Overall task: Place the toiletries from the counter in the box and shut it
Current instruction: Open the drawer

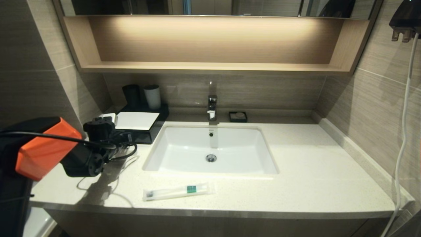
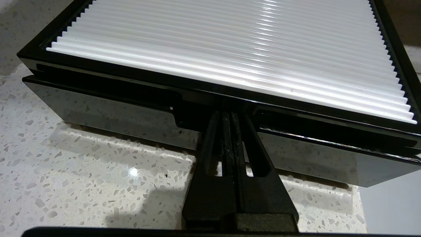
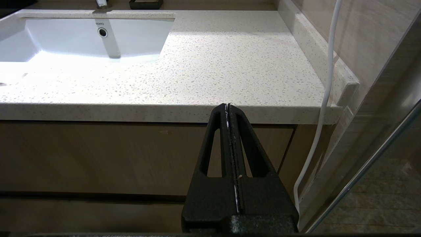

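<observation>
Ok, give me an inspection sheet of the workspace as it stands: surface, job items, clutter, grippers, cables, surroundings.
Surface: speckled stone counter with a sunken white basin.
Job's things: toothbrush packet lies flat on the counter in front of the basin, untouched; black box with a white top sits at the back left, its drawer front looking barely out.
Clutter: two cups behind the box; soap dish beside the tap.
Grippers: left gripper shut, tips in the notch at the middle of the drawer front; right gripper shut, parked above and out past the counter's front edge.
Cables: white cable hangs down the right wall; thin shadows of the arm's cables fall on the counter under the left arm.
Surroundings: wooden shelf above, tiled walls.
</observation>
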{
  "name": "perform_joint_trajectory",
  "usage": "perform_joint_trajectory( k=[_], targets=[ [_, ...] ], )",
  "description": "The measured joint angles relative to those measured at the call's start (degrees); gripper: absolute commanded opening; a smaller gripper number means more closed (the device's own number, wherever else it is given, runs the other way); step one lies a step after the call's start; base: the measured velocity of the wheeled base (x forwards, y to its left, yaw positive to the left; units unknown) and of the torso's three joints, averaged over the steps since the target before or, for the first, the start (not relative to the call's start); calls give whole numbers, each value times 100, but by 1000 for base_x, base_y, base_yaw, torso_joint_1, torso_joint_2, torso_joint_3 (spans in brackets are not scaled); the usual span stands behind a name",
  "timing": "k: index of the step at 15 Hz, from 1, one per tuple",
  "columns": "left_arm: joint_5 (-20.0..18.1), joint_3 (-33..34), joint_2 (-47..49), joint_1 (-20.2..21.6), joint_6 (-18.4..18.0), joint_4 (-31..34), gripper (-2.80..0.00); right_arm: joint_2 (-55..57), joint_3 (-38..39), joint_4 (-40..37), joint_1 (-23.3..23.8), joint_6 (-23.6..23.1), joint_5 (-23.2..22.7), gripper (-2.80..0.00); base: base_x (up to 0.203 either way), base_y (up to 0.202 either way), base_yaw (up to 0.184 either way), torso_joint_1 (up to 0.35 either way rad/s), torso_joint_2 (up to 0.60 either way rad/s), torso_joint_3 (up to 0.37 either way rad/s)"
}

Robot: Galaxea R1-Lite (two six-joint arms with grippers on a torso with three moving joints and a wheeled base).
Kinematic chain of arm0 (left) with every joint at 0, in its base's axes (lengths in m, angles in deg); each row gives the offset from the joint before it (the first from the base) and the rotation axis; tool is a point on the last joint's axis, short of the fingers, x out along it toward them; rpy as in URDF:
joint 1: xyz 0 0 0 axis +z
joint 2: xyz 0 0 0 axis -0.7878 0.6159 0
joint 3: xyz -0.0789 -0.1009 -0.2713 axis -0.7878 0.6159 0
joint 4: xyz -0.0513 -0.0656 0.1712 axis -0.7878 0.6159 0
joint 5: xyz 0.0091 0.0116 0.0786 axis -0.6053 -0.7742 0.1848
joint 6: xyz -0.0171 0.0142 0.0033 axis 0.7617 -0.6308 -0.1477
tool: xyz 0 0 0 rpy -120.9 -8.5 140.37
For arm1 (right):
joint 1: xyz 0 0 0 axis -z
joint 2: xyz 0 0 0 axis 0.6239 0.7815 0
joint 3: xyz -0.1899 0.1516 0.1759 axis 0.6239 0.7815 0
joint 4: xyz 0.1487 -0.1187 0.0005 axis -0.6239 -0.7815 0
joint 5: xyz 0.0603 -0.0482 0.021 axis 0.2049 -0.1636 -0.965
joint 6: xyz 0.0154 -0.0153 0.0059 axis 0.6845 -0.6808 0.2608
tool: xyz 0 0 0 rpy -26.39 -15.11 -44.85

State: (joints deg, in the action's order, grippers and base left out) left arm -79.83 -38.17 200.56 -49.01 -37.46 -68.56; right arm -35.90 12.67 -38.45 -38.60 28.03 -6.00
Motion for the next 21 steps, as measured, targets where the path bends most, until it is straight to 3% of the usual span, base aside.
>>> perform_joint_trajectory(
  k=[4, 21],
  targets=[
    [1, -173, -61, 0, -10, 563, -280, 0, 0, 1, 0, 0, -2, -280, 0, 0, 0, 0, 0, 0],
    [-2, -485, -248, 13, -41, 1588, -280, 0, 0, 2, 0, 0, -2, -280, 0, 0, 0, 0, 0, 0]
  ],
)
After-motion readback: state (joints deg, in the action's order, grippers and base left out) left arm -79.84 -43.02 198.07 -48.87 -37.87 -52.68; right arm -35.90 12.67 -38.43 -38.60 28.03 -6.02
